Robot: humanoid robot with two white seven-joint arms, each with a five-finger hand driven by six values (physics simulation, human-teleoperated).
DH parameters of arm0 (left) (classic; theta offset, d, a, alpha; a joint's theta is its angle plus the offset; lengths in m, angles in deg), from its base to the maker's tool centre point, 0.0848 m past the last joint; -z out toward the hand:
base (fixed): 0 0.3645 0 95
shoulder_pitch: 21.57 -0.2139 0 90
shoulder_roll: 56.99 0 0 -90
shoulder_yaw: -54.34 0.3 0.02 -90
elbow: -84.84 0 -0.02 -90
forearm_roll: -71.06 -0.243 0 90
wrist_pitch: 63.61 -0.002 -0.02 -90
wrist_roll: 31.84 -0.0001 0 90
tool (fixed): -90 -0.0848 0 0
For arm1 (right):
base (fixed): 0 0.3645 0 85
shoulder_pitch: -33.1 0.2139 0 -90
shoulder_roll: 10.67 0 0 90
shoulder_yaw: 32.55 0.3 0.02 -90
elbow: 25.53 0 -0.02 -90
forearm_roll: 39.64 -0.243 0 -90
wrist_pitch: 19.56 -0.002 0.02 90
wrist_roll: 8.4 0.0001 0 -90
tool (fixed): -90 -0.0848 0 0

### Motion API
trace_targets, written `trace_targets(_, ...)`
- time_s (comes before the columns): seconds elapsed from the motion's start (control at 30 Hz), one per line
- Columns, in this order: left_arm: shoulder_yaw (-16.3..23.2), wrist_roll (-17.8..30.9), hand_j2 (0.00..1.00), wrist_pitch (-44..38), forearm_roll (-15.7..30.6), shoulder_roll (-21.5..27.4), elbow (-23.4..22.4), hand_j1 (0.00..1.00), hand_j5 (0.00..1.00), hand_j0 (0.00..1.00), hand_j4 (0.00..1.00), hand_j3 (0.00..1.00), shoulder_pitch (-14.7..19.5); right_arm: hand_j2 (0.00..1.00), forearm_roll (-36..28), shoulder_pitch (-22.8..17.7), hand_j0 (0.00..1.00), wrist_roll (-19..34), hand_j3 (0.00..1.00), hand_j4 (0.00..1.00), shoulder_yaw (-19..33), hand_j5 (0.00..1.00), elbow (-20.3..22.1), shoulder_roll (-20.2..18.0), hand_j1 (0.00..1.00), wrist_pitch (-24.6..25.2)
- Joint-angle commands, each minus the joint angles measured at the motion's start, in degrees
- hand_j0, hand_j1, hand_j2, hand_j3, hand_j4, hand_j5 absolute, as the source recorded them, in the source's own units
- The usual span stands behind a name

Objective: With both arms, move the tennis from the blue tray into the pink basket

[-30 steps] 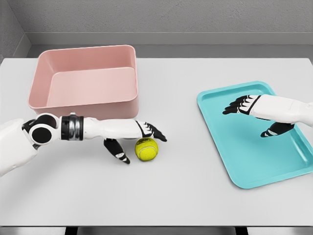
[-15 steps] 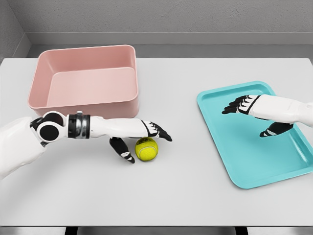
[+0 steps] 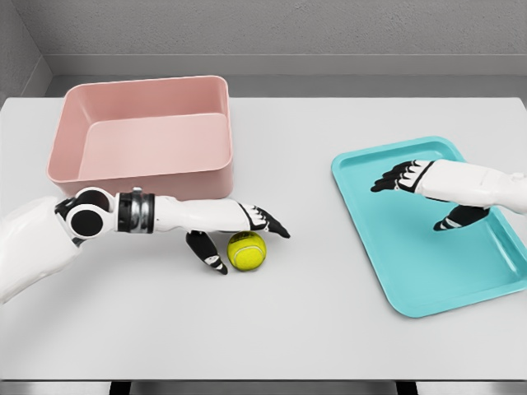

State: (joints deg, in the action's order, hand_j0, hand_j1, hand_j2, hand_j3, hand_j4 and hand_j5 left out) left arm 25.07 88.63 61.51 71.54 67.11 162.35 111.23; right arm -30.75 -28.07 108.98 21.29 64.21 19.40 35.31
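Tennis ball (image 3: 246, 250) sits on the bench (image 3: 296, 313) before the pink basket (image 3: 140, 136); my left hand (image 3: 235, 234) cups it loosely, perhaps touching. My right hand (image 3: 424, 193) hovers, fingers spread, above the blue tray (image 3: 412, 280).

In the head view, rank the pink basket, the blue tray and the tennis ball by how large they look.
1. pink basket and blue tray: they look close in size, and the tray's far right edge is cut off by the frame, so I won't rank them.
2. tennis ball: clearly the smallest.
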Motion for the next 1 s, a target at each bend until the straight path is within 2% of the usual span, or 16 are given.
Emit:
trace_targets(0.0, 0.00, 0.11, 1.00, -0.12, 0.39, -0.17, 0.00, 1.00, 1.00, 1.00, 1.00, 1.00, 0.00, 1.00, -0.36, 0.00, 1.00, 0.39, 1.00, 1.00, -0.05, 1.00, -0.27, 0.25, 1.00, 0.13)
trace_targets(0.3, 2.11, 0.11, 0.93, -0.12, 0.48, -0.17, 0.00, 0.93, 0.93, 0.93, 0.93, 0.93, 1.41, 1.00, -0.36, 0.00, 1.00, 0.39, 1.00, 1.00, -0.05, 1.00, -0.27, 0.25, 1.00, 0.13)
trace_targets(0.7, 2.20, 0.11, 0.73, -0.12, 0.48, 0.00, -0.35, 0.73, 0.73, 0.73, 0.73, 0.73, 1.49, 1.00, -0.36, 0.00, 1.00, 0.39, 1.00, 1.00, -0.05, 1.00, -0.27, 0.34, 1.00, 0.13)
trace_targets(0.97, 3.51, 0.11, 0.66, -0.12, 0.48, 0.01, -0.35, 0.66, 0.66, 0.66, 0.66, 0.66, 2.11, 1.00, -0.36, -0.09, 1.00, 0.39, 1.00, 1.00, -0.05, 1.00, -0.36, 0.42, 1.00, 0.13)
